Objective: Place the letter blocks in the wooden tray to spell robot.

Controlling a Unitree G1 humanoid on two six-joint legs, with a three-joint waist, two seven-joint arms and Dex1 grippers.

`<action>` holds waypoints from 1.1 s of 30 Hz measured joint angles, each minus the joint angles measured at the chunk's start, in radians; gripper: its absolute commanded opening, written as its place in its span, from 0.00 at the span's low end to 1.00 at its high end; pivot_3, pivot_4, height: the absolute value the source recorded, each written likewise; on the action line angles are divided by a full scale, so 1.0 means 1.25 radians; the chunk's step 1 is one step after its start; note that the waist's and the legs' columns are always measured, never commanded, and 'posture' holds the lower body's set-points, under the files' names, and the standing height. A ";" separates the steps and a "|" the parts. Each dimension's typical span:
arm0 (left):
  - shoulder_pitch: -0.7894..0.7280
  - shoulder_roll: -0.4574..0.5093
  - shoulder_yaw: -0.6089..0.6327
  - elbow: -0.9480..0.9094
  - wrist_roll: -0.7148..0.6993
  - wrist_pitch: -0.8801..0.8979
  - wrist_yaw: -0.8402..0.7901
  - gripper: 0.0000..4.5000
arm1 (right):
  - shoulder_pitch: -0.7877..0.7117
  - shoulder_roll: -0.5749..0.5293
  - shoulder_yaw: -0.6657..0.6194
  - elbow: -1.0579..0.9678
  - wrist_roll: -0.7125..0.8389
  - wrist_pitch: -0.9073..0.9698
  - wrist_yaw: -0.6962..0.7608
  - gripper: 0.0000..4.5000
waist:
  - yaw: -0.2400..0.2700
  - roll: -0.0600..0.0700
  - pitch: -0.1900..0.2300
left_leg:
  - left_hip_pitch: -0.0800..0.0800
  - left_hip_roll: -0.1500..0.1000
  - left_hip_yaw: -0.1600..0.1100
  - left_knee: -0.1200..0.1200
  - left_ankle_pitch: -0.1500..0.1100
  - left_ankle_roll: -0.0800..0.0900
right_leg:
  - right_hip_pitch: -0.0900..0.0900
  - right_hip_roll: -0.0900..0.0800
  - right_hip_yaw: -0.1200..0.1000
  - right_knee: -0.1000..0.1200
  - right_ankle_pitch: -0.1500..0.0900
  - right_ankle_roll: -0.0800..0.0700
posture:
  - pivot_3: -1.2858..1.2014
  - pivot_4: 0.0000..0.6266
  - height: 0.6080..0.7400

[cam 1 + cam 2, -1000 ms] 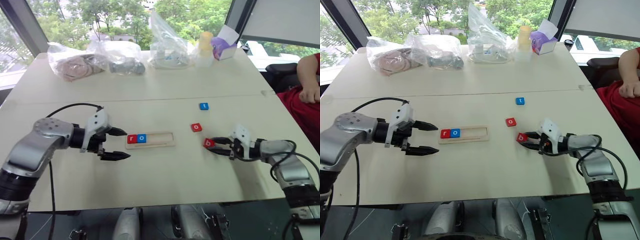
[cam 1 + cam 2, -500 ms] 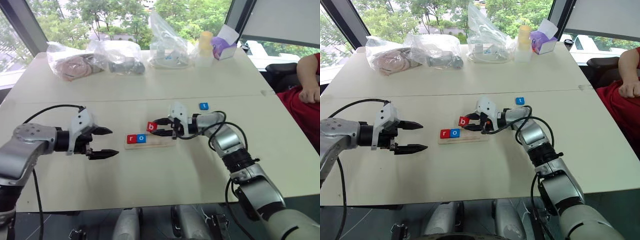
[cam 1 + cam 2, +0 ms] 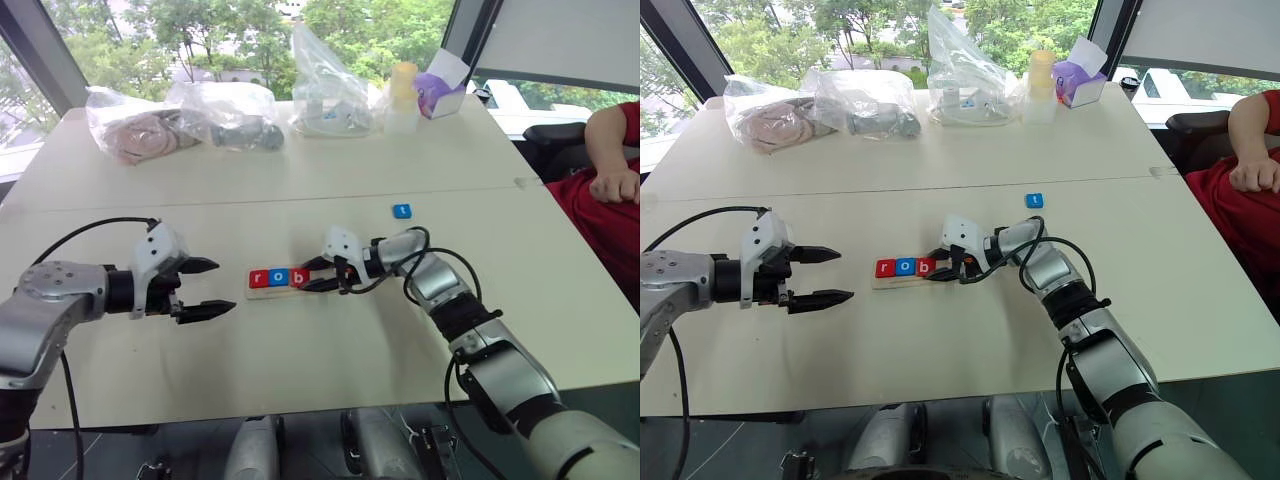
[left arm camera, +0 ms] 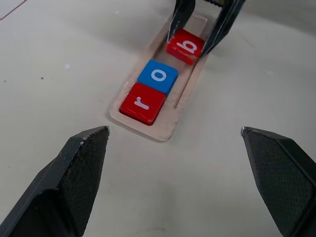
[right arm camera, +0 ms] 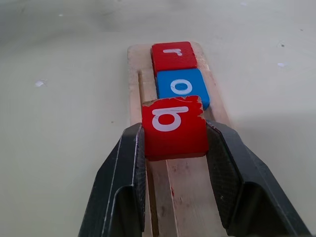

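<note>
Altogether five letter blocks (image 3: 279, 277), one wooden tray (image 4: 168, 126).

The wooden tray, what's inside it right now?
In the wooden tray: red r, blue o, and red b held by the right gripper. The slot beyond is partly hidden.

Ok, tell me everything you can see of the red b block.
The red b block is a small flat square tile with a white lowercase b on its face and a chipped edge nearest the blue o block. The right gripper is shut on its two opposite sides, holding it over the wooden tray, next in line after the red r block and the o. Whether it is already seated in the slot cannot be told.
</note>
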 measured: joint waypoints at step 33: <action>-0.014 -0.033 -0.026 -0.012 0.000 -0.001 0.044 1.00 | -0.053 0.042 -0.002 0.132 -0.058 -0.076 -0.016 0.99 | 0.000 0.000 0.000 | 0.000 0.000 0.000 0.000 0.000 0.000 | 0.000 0.000 0.000 0.000 0.000 0.000 | 0.52 0.24 1.00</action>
